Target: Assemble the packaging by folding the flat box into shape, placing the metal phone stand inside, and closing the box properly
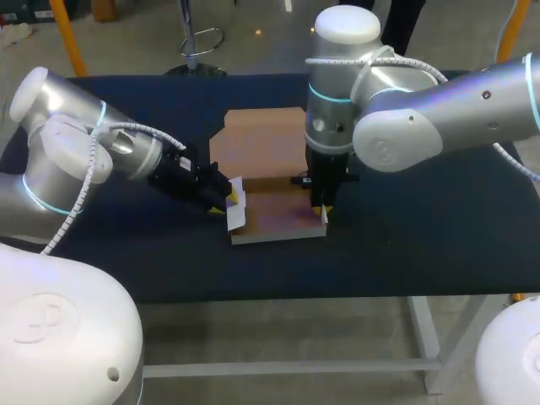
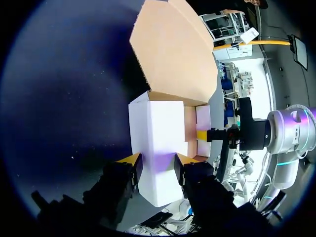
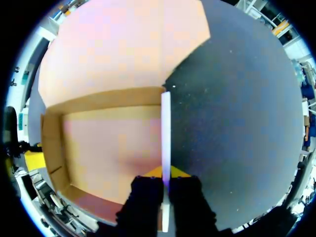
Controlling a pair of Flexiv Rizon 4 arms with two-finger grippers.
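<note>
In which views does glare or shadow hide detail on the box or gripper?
Head view: glare on the right arm shell, box evenly lit. Left wrist view: the box wall is washed out white, the left gripper in shadow. Right wrist view: a wall's edge glows, the right gripper is nearly black.

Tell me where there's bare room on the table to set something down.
Widest: bare table right of the box. Also a strip between the box and the near edge. Crowded: the box's side walls, one straddled by the left gripper, the other clamped by the right gripper.
</note>
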